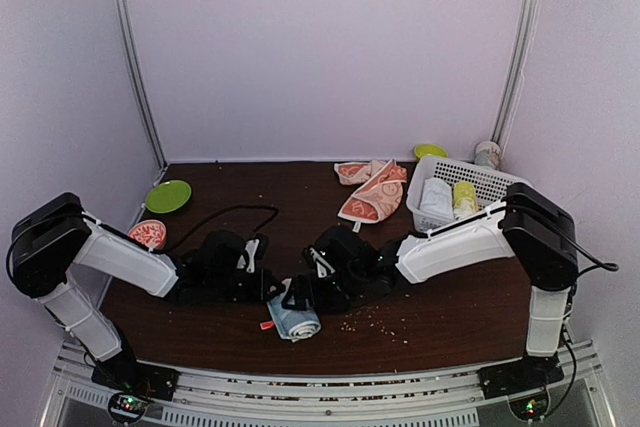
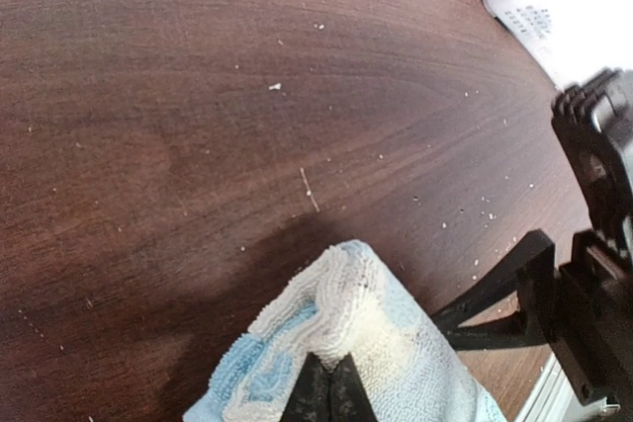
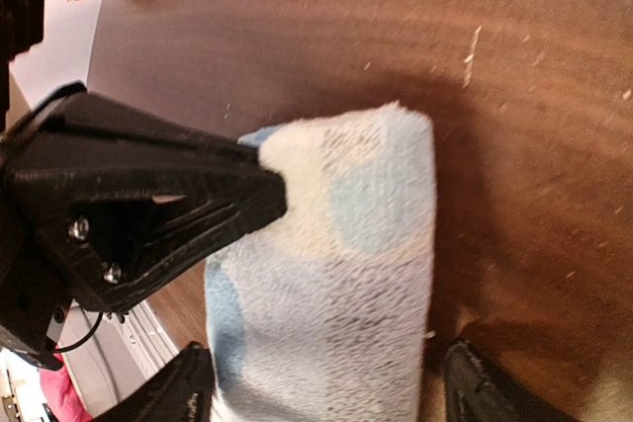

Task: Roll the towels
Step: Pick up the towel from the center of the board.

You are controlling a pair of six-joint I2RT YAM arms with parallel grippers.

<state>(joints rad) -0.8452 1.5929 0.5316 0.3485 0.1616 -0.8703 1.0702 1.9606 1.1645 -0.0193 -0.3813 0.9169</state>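
Observation:
The light blue towel lies rolled up near the front of the table, between the two arms. My left gripper is shut, pinching a fold at the end of that roll. My right gripper is open and straddles the roll: one fingertip is at its left side, the other stands a little off its right side. In the right wrist view the left gripper presses on the roll's top corner. The orange towel lies crumpled and unrolled at the back.
A white basket at the back right holds a white roll and a yellow-green roll. A green plate and a red-patterned bowl sit at the left. Crumbs dot the table by the roll.

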